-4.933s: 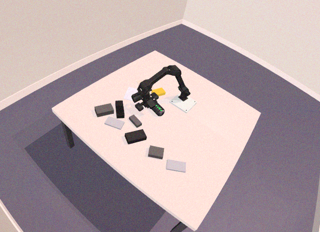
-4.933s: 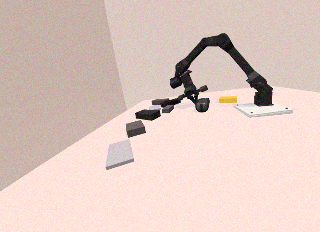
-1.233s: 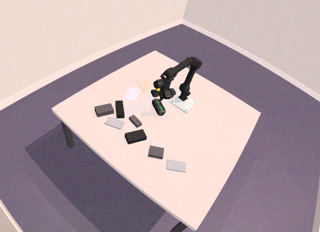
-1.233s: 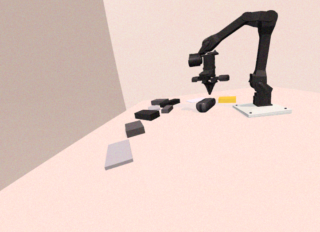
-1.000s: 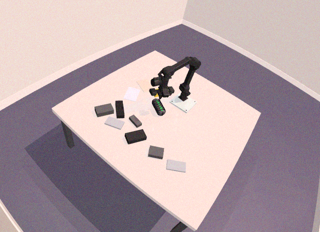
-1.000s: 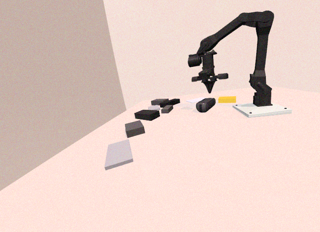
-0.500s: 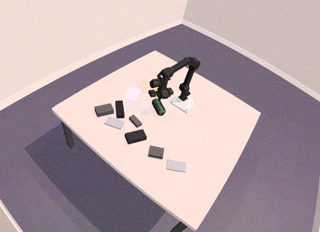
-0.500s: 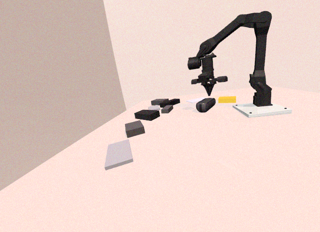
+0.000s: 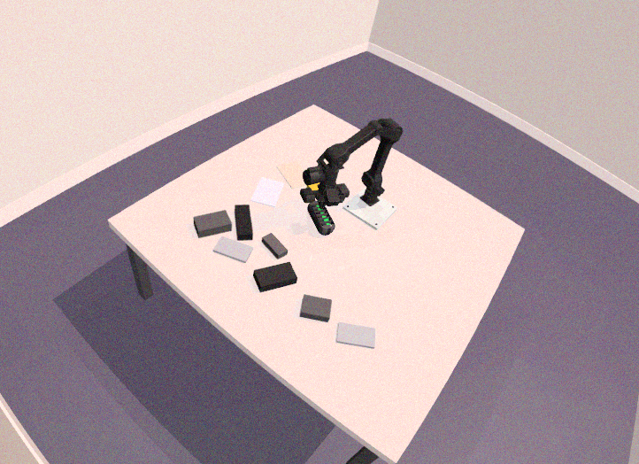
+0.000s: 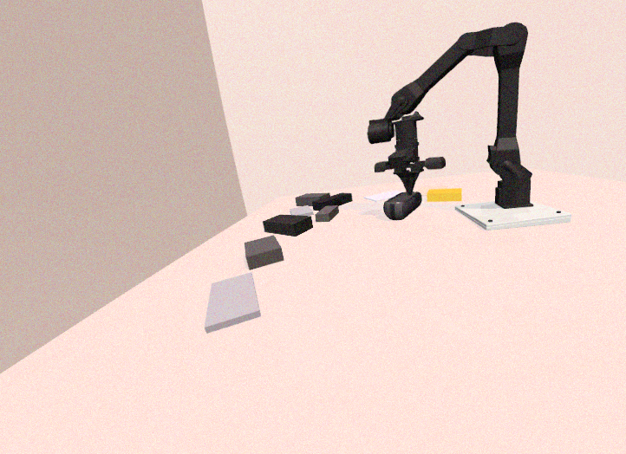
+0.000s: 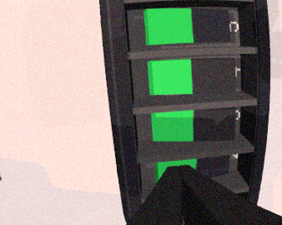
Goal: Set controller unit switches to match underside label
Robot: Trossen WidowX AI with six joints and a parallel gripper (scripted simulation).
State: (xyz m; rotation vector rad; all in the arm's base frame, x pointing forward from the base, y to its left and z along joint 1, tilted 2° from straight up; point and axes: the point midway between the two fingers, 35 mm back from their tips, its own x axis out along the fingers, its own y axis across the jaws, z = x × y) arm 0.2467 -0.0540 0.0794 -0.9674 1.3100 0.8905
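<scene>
The dark grey controller unit (image 9: pixel 327 229) (image 10: pixel 395 210) (image 11: pixel 116 104) sits on the bench with its switches facing up; its underside label is hidden. In the wrist view several rockers show green ends at left and dark ends at right, beside small white numbers. Which ends are pressed down is hard to tell. My gripper (image 9: pixel 320 205) (image 10: pixel 409 192) (image 11: pixel 180 167) is shut and empty, pointing down. Its fingertips are at the lowest visible rocker in the wrist view, overlapping its green end and hiding what lies below. Whether they touch it is unclear.
A yellow block (image 9: pixel 313 186) (image 10: pixel 444 195) lies behind the unit, near a white sheet (image 9: pixel 267 191). Black blocks (image 9: pixel 274 276) (image 9: pixel 243 221), dark grey blocks (image 9: pixel 212 223) (image 9: pixel 315 307) (image 9: pixel 274 245) and pale plates (image 9: pixel 233 249) (image 9: pixel 356 335) lie toward the bench's near-left side.
</scene>
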